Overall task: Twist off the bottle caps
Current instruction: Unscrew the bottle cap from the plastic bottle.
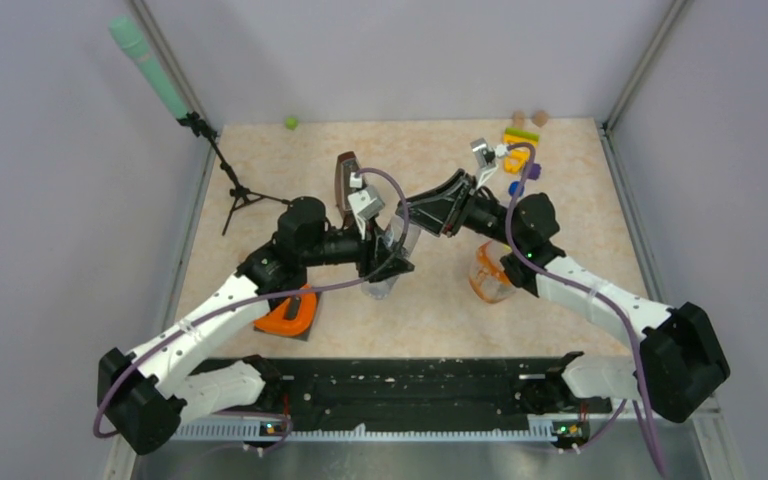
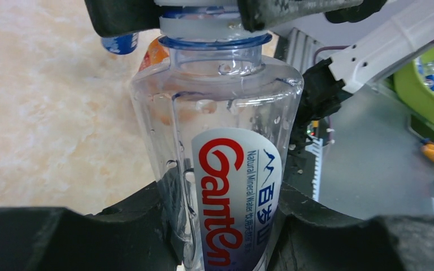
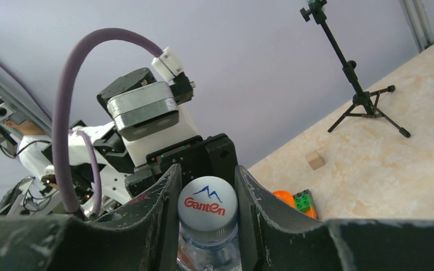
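A clear bottle with a blue-and-white Ganten label is held tilted above the table, also seen as the bottle from above. My left gripper is shut on its body, low on the label. My right gripper is shut on its white cap, one finger pressed to each side. In the top view the left gripper and right gripper meet mid-table. A squat orange-tinted bottle stands on the table under the right arm. A small blue cap lies beyond.
A brown metronome stands just behind the grippers. A microphone tripod is at the back left. Small toys lie at the back right, an orange piece sits under the left arm. A wooden block rests on the table.
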Controlling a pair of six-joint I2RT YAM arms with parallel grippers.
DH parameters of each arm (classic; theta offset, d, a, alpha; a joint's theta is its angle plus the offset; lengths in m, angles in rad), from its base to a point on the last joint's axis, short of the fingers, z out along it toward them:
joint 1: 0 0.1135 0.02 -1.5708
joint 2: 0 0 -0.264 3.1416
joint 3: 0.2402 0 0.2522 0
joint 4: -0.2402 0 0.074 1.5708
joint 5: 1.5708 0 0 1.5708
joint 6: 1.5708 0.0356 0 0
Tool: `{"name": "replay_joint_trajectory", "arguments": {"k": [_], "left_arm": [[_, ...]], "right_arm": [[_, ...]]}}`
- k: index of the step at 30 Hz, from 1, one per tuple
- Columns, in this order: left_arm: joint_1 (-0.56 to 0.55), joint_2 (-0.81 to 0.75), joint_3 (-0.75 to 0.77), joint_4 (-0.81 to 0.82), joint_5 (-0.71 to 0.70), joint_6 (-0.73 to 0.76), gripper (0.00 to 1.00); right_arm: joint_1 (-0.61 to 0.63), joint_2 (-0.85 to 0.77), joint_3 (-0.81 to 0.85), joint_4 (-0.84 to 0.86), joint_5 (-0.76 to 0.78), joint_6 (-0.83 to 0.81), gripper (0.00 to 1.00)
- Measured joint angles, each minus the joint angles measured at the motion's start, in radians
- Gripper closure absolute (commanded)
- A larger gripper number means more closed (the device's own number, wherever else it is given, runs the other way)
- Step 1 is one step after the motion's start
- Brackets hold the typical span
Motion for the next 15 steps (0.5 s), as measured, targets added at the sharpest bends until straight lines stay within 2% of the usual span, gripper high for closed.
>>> {"name": "replay_joint_trajectory", "arguments": {"k": [5,9,11,12,15], "left_arm": [[0.010,0.046,-0.009,0.101,0.103,-0.070,1.00],[0.010,0.053,-0.010,0.121,0.116,-0.080,1.00],[0.009,0.053,-0.010,0.119,0.105,-0.072,1.00],[0.007,0.054,-0.009,0.113,0.095,-0.061,1.00],[0.002,0.053,-0.006,0.090,0.053,-0.033,1.00]], "right_arm": [[-0.010,-0.009,-0.010,0.035,-0.012,-0.007,1.00],[-0.011,-0.017,-0.015,0.042,-0.006,-0.019,0.99],[-0.011,-0.021,-0.019,0.041,0.000,-0.023,0.89],[-0.010,-0.023,-0.019,0.033,0.004,-0.027,0.80],[-0.010,-0.032,-0.019,-0.019,0.036,-0.045,0.74]]}}
